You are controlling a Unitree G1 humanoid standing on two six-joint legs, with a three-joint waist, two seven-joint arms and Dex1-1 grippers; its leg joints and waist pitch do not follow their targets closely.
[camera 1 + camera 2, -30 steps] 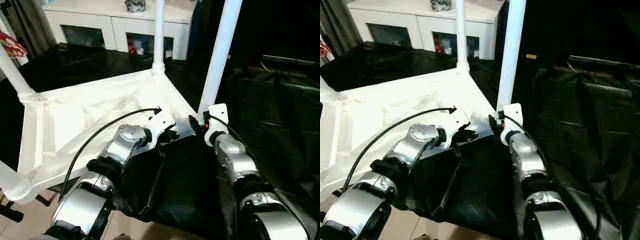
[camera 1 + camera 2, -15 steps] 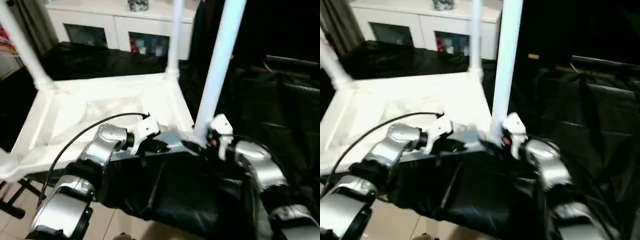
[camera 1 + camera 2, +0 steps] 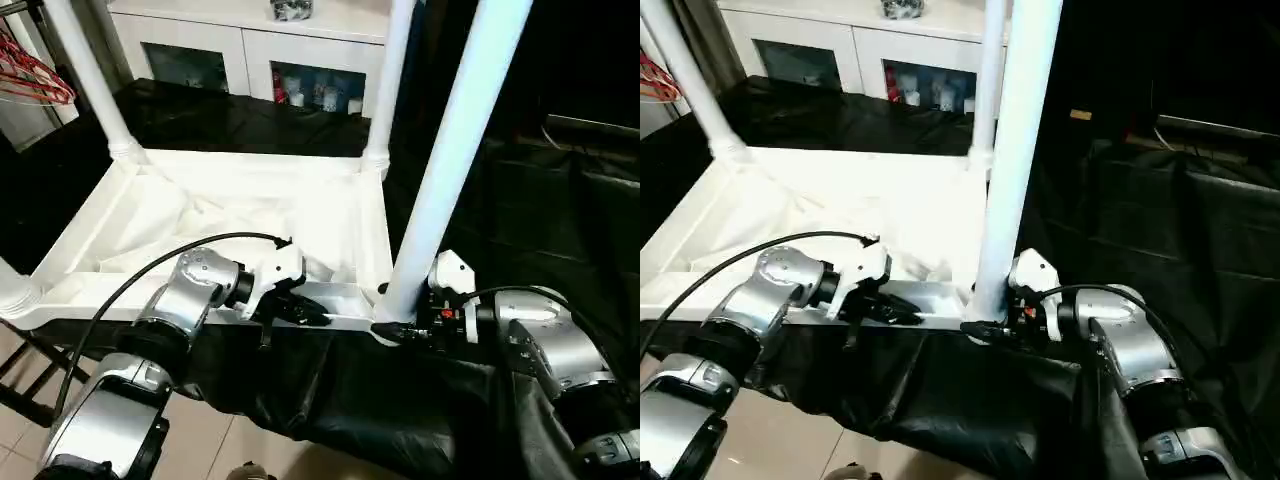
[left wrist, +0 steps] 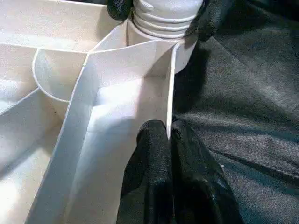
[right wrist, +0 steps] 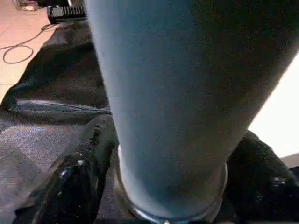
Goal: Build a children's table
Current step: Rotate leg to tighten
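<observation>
Since a second ago both arms have swung outward. Upside down on the black cloth [image 3: 330, 410], the children's table [image 3: 240, 215] lies ahead. Pinched shut, the left gripper [image 4: 168, 135] holds its near rim; the right gripper [image 3: 388, 330] clasps the near right leg [image 3: 450, 150] at its base.

We see two silver forearms — rounded, shiny metal shells with black joints between the segments. Each ends in a white wrist block. A thin black cable [image 3: 150, 275] loops over the left forearm [image 3: 185, 300], and the right forearm [image 3: 540, 340] carries another. The fingers [image 4: 154, 186] are matte black.
</observation>
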